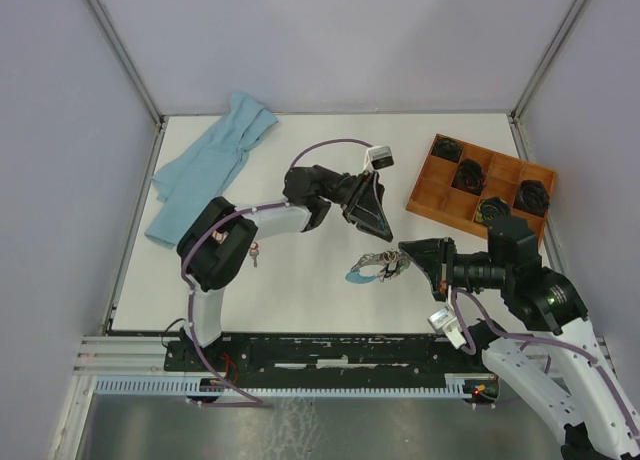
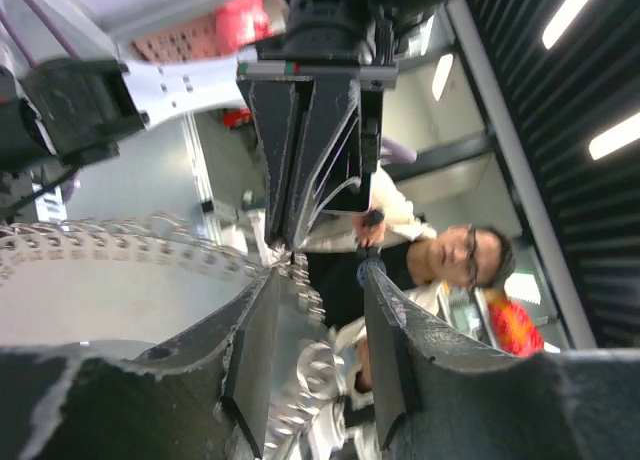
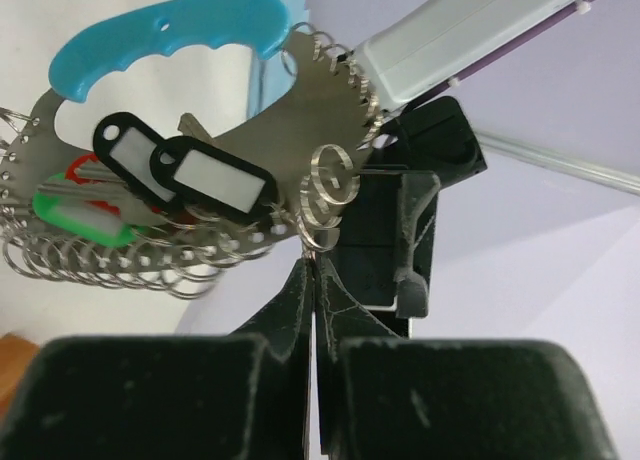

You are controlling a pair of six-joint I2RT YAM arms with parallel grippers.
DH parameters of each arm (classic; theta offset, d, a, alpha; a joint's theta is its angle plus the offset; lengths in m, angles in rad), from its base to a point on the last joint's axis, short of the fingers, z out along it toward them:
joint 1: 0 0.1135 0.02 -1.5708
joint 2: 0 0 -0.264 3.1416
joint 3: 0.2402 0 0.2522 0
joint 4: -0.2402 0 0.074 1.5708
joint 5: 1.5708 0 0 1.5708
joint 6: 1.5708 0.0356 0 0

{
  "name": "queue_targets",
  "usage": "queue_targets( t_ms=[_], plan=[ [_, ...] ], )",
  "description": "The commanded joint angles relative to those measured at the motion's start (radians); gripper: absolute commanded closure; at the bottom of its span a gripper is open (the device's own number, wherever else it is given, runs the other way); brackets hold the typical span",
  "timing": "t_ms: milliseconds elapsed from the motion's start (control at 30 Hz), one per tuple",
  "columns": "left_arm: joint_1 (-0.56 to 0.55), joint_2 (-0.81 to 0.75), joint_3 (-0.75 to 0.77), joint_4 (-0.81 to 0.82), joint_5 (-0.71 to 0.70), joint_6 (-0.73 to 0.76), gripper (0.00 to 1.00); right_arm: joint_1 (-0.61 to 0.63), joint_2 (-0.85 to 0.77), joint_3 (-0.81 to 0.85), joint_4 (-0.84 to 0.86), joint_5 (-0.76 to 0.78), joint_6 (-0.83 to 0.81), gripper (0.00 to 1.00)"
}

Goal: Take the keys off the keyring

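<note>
Starting far L: a blue cloth [image 1: 210, 165] lies crumpled on the white table [image 1: 300, 300] near the back-left corner. Just beside the L arm's elbow sits a small item w/ a bit of red [image 1: 255, 252], too small to name.

L arm reaches to mid-table. The left gripper [image 1: 372, 220] is held roughly level just beside the keyring [image 1: 372, 270]. In the L wrist view its jaws are released, w/ a clear gap between the fingers [image 2: 260, 350]. A cluster of small wire rings [image 2: 310, 370] shows in that gap, close to one finger; can't tell if they touch it.

Keyring sits approx. mid-table, between the two grippers. It is a flat silver plate [image 3: 260, 130] w/ a light blue grip [image 3: 170, 35] along one curve and many small rings round its edge. Hanging off it: keys [image 3: 193, 130], two black tags [image 3: 215, 180], one green [image 3: 75, 215], one red [image 3: 80, 168].

The right gripper [image 1: 405, 263] comes in from the R, level w/ the keyring. Its jaws are clenched, fingertips meeting on a small ring [image 3: 320, 235] at the plate's edge.

Far R, back: a wooden tray [image 1: 425, 195], angled, w/ black objects [image 1: 468, 175] in several compartments.
</note>
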Motion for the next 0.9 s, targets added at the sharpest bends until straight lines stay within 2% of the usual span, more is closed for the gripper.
queue_targets(
  t_ms=[0, 133, 267, 300, 333, 400, 533, 600, 700, 867],
  plan=[
    [0.110, -0.100, -0.075, 0.201, -0.150, 0.084, 0.52, 0.009, 0.027, 0.085, -0.165, 0.080, -0.200, 0.99],
    [0.219, -0.234, -0.250, 0.202, -0.280, 0.299, 0.47, 0.009, 0.107, 0.185, -0.313, 0.208, -0.093, 0.99],
    [0.287, -0.407, -0.466, 0.122, -0.447, 0.644, 0.44, 0.009, 0.209, 0.288, -0.448, 0.336, 0.049, 0.99],
    [0.287, -0.457, -0.512, 0.053, -0.480, 0.757, 0.43, 0.011, 0.237, 0.319, -0.476, 0.360, 0.098, 0.99],
    [0.283, -0.513, -0.562, -0.058, -0.514, 0.926, 0.43, 0.012, 0.273, 0.360, -0.517, 0.385, 0.132, 0.99],
    [0.270, -0.648, -0.621, -0.314, -0.595, 1.166, 0.42, 0.014, 0.360, 0.429, -0.610, 0.437, 0.236, 0.99],
    [0.191, -0.842, -0.722, -0.566, -0.791, 1.534, 0.38, 0.015, 0.559, 0.605, -0.771, 0.512, 0.471, 0.99],
    [0.136, -0.895, -0.759, -0.616, -0.861, 1.651, 0.37, 0.018, 0.681, 0.733, -0.871, 0.510, 0.609, 0.99],
    [0.076, -0.923, -0.795, -0.621, -0.903, 1.718, 0.37, 0.019, 0.838, 0.905, -0.967, 0.482, 0.833, 0.99],
    [0.027, -0.946, -0.856, -0.533, -0.935, 1.763, 0.37, 0.020, 0.858, 0.935, -0.905, 0.420, 1.006, 0.99]
  ],
)
